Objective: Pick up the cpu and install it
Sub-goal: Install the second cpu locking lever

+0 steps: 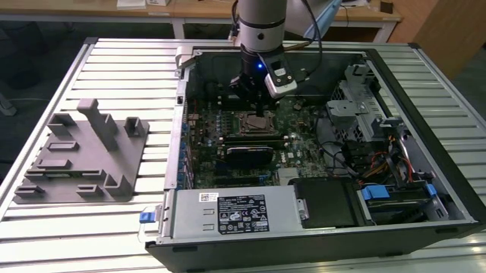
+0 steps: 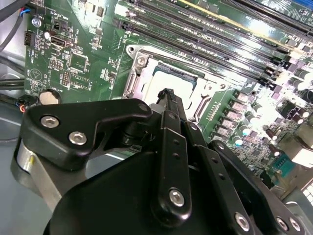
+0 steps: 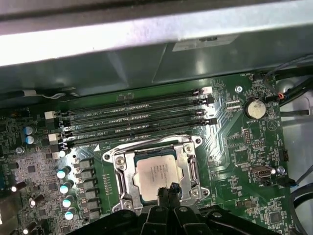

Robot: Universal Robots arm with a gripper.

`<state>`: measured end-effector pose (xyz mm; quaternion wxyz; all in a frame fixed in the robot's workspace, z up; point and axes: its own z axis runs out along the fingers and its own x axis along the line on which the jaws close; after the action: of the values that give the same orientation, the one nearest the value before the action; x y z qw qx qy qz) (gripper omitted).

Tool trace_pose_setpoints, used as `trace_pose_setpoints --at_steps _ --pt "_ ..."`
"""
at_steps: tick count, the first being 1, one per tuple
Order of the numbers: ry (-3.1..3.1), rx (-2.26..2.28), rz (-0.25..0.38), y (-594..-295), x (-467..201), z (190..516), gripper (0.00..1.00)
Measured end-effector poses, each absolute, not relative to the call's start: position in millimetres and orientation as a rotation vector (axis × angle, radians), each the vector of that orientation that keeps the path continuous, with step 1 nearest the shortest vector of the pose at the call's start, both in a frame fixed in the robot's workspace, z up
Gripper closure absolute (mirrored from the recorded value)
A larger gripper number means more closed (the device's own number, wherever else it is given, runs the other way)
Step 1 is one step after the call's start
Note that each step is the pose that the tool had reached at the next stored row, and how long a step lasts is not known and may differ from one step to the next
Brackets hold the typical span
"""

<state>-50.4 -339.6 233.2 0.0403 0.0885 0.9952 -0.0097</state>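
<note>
Cpu (image 3: pixel 155 175) lies flat in the socket frame (image 3: pixel 155 171) on the green motherboard (image 3: pixel 234 147), inside the open computer case (image 1: pixel 425 142). It is a small square chip with a pale, shiny metal top and some faint print on it. It is square, so it has no long side. Its edges run in line with the edges of the frame around it, and its shiny face looks up at the cameras. The metal frame stands on all four sides of the chip. In the second wrist view the chip (image 2: pixel 168 83) shows bright white in the frame, partly hidden by the black gripper (image 2: pixel 167 93).

The gripper (image 3: pixel 168 188) hangs just over one edge of the chip, with its tip very close to it. Its fingers look pressed together and hold nothing. I cannot tell if the tip touches the chip.

Four long dark memory slots (image 3: pixel 137 120) run side by side just beside the socket. A round silver battery (image 3: pixel 254 107) sits farther off on the board.

In the exterior view the arm (image 1: pixel 260 23) reaches straight down into the case. A grey plastic tray (image 1: pixel 83 159) with upright posts lies on the counter (image 1: pixel 136 74), well apart from the case, on the exterior view's left.
</note>
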Motion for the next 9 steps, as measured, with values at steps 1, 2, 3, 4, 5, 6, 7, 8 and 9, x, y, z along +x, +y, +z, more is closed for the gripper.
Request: trace_pose_setpoints --at_steps 1,2,3,4,5,6,7,8,9 --pt "3.049 0.271 -0.026 -341.0 -50.4 233.2 0.89" --pt "3.049 0.271 -0.024 -342.6 -50.4 233.2 0.89" --pt "3.049 0.271 -0.023 -344.1 -50.4 233.2 0.89" --pt "3.049 0.271 -0.021 -345.7 -50.3 233.2 0.89" --pt "3.05 0.272 -0.019 -347.3 -50.2 233.2 0.89" --pt "3.05 0.272 -0.018 -348.8 -50.2 233.2 0.89" --pt "3.05 0.272 -0.016 -350.3 -50.2 233.2 0.89" --pt "3.05 0.272 -0.015 -351.9 -50.1 233.2 0.89" --pt "3.05 0.272 -0.015 -353.4 -50.1 233.2 0.89"
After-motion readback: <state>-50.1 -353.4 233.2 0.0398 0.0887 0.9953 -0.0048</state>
